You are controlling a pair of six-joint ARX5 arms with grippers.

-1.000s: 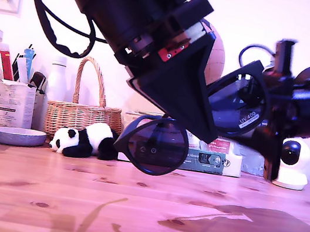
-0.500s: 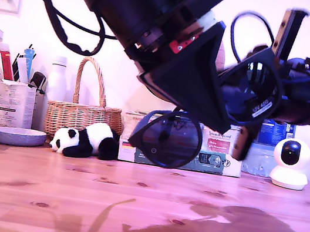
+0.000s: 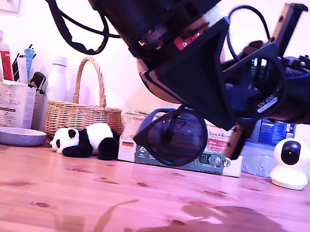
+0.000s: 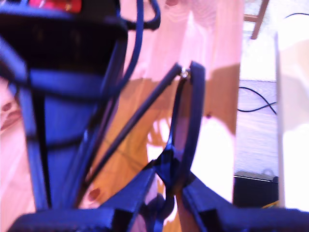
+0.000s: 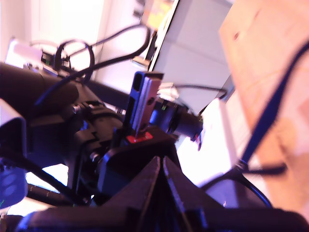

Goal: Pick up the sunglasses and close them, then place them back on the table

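The sunglasses [image 3: 175,137] hang in the air above the table [image 3: 70,197], dark lenses facing the exterior view, one lens low and the other [image 3: 258,85] higher toward that view's right. My first gripper [image 3: 241,104] comes in from the exterior view's right. The first wrist view shows it [image 4: 171,181] shut on the sunglasses' frame [image 4: 190,111], with one thin arm [image 4: 140,116] angled away from the frame. My second gripper [image 3: 223,118] reaches down from the exterior view's upper left. Its fingers [image 5: 161,166] are shut, and a thin sunglasses arm [image 5: 270,111] runs beside them.
Along the back of the table stand a toy panda [image 3: 82,139], a wicker basket [image 3: 80,115], a grey bowl [image 3: 17,136], a cup of pens [image 3: 13,101], stacked boxes [image 3: 213,158] and a small white camera [image 3: 289,162]. The arms' shadows fall on the table front.
Both grippers and the sunglasses have risen, and my second gripper and the sunglasses have shifted toward the exterior view's right. The lower lens now hangs higher above the table.
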